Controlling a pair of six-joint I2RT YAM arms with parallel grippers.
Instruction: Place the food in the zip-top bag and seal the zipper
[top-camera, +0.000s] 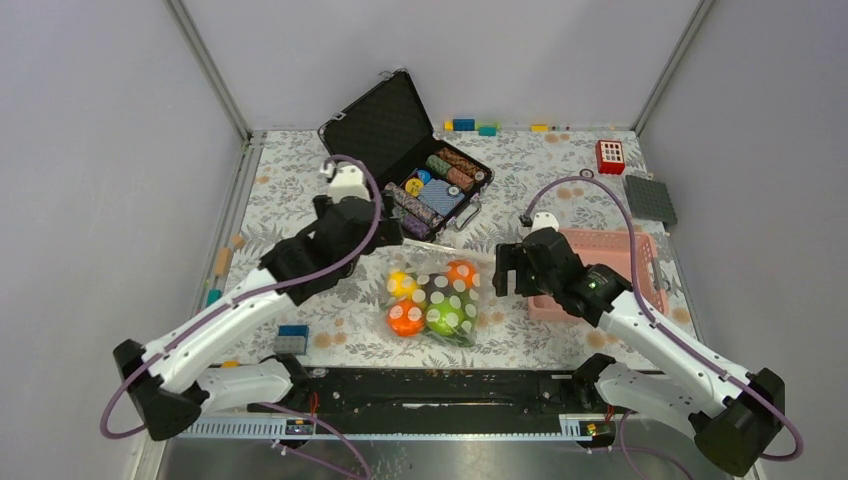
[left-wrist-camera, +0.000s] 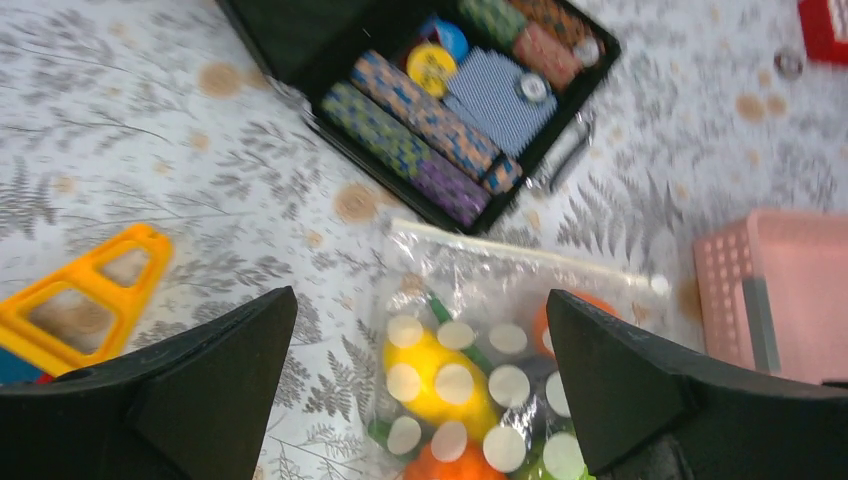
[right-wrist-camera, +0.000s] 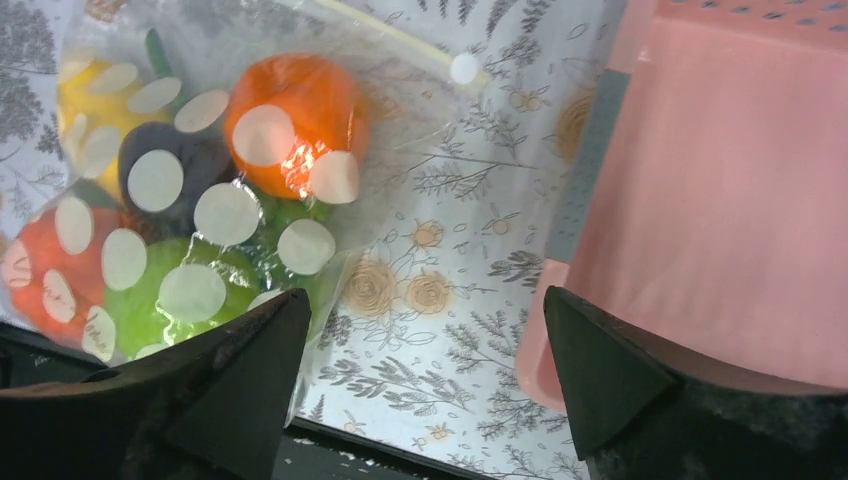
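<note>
on the surface (top-camera: 560, 335), the zip-top bag (top-camera: 437, 300) lies flat, food (top-camera: 407, 317) inside, its zipper (left-wrist-camera: 520, 254) exposed for sealing. left claw (left-wrist-camera: 420, 300) and right claw (right-wrist-camera: 425, 300) gape wide, empty.

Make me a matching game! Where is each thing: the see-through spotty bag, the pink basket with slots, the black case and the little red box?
Things:
1. clear polka-dot plastic bag
2. pink slotted plastic basket
3. black open case
4. small red box

Places:
A. far right corner
B. far side, lid raised
C. middle, lying flat
D. right side, just right of the bag

Pairs: 1-C, 2-D, 3-B, 4-A
</note>
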